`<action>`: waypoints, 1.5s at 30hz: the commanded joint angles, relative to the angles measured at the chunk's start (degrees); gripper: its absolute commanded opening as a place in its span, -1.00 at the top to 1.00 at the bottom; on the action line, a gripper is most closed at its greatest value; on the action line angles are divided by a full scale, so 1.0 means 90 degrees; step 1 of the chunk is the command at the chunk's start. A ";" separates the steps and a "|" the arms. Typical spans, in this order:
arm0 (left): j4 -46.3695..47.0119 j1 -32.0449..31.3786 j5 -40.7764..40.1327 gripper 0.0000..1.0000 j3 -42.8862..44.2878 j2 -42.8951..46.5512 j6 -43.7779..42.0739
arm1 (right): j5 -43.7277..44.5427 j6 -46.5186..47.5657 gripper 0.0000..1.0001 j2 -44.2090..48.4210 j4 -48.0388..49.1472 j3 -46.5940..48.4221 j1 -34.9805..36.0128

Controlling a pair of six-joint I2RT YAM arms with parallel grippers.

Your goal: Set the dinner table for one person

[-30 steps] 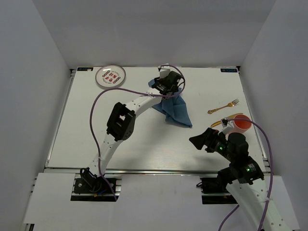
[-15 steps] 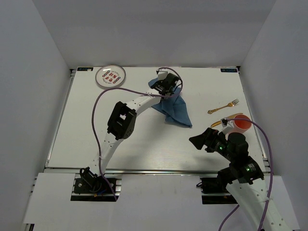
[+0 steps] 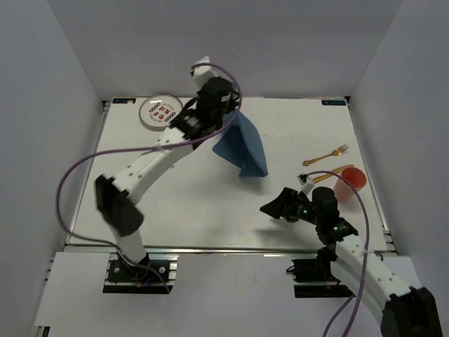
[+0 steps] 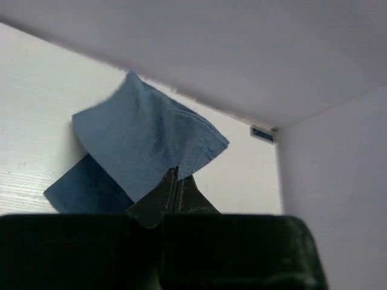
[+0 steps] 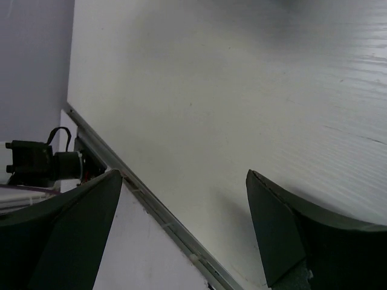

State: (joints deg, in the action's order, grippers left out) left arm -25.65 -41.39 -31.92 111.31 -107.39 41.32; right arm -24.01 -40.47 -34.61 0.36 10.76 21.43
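Observation:
The dinner table (image 3: 175,196) is a big white top. My left gripper (image 3: 228,111) is raised over its far middle, shut on a corner of a blue cloth placemat (image 3: 245,147). The cloth hangs from the jaws and its lower end is just above the table. The left wrist view shows the fingertips pressed together on the placemat's (image 4: 145,142) edge at my left gripper (image 4: 177,175). My right gripper (image 3: 270,209) hovers low at the near right, open and empty. In its own view my right gripper (image 5: 184,175) spreads wide over bare table (image 5: 242,90).
A round plate (image 3: 161,111) with a red pattern sits at the back left. At the right lie a gold fork (image 3: 326,156), another gold utensil (image 3: 328,175) and an orange cup (image 3: 351,180). A metal rail (image 5: 139,196) runs along the near edge.
My left gripper closed on the placemat and rose up and back-left, lifting the cloth off the table. My right arm has come down and slightly left.

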 commanded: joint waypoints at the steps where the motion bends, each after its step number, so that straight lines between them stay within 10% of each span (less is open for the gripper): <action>1: 0.0125 0.0009 -0.0758 1.00 -0.1820 0.1749 0.0893 | -0.1092 -0.0484 -0.78 -0.0694 0.2458 -0.0112 0.0011; 8: -0.0534 0.0009 -0.2184 1.00 -0.4844 0.4594 0.2574 | -0.1804 -0.0552 -0.78 -0.1856 0.3865 0.0024 0.0070; 21: -0.6141 0.0126 -0.3347 1.00 -0.5726 0.6081 0.7663 | -0.1006 -0.0640 -0.79 -0.4160 0.3750 0.0766 0.0324; 31: -0.6144 0.0126 -0.3572 1.00 -0.5650 0.6494 0.7343 | -0.1112 -0.1958 -0.69 -0.6075 0.5067 0.1479 0.0831; 45: -0.6008 0.0067 -0.3592 1.00 -0.5219 0.6200 0.6972 | 0.1397 -0.1626 -0.32 -0.7462 0.2227 0.3442 0.1905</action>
State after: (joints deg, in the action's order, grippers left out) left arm -76.51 -40.51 -61.54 63.86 -52.66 104.31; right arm -19.86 -56.16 -100.01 28.60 38.63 36.91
